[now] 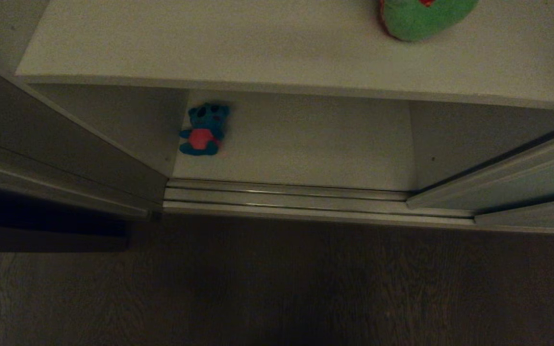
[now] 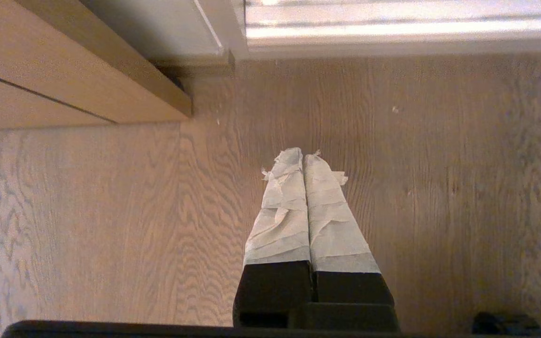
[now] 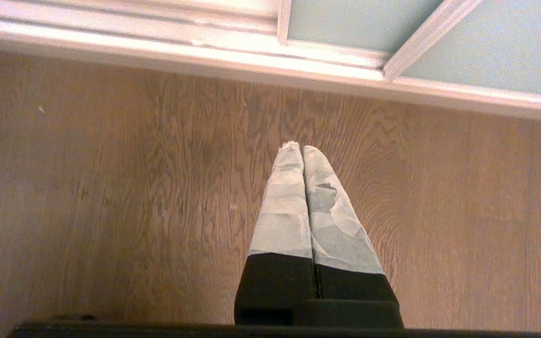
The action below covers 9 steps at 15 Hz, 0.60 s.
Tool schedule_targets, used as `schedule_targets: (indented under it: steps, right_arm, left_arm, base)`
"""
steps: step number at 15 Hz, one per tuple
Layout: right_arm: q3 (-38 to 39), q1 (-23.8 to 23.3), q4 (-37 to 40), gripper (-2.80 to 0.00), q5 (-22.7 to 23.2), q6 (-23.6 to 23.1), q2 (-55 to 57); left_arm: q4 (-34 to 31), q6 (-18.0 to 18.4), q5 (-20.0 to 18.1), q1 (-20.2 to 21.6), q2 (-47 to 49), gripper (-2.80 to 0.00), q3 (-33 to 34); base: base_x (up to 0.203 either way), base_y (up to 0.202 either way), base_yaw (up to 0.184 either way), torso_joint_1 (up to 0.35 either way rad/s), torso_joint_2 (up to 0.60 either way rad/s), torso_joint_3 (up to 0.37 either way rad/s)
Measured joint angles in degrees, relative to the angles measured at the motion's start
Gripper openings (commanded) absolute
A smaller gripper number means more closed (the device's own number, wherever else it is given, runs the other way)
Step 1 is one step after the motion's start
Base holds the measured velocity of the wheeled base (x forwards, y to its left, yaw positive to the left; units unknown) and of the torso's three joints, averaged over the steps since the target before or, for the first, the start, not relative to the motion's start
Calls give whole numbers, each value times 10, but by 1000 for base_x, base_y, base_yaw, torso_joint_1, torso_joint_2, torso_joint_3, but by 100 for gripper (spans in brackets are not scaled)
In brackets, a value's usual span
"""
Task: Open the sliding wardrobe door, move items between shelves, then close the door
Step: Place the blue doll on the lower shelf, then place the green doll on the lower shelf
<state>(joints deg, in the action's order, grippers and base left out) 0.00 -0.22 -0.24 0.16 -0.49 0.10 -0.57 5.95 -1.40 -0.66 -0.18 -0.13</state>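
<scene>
The wardrobe stands open in the head view. A green frog (image 1: pixel 421 19) lies at the far right of the upper shelf (image 1: pixel 209 43). A teal-blue bear (image 1: pixel 204 129) with a red belly sits at the left of the lower shelf (image 1: pixel 315 144). The sliding wardrobe door (image 1: pixel 532 180) is pushed to the right; its pale grey-green panel (image 3: pixel 486 42) also shows in the right wrist view. Neither arm is in the head view. My left gripper (image 2: pixel 303 157) and right gripper (image 3: pixel 302 148) both hang over the wooden floor, taped fingers pressed together, holding nothing.
Metal door tracks (image 1: pixel 286 194) run along the wardrobe's foot. Brown wooden panels (image 2: pixel 40 70) stand to the left of the opening. Wood-grain floor (image 1: pixel 277 278) lies in front of the wardrobe.
</scene>
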Motion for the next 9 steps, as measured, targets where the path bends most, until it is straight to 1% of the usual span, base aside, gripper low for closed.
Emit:
schedule_targets:
  steps: [9]
  right_arm:
    - [0, 0, 0, -280, 0, 0, 0]
  left_arm:
    - [0, -2, 0, 0, 0, -280, 0]
  base:
    - [0, 0, 0, 1, 0, 202]
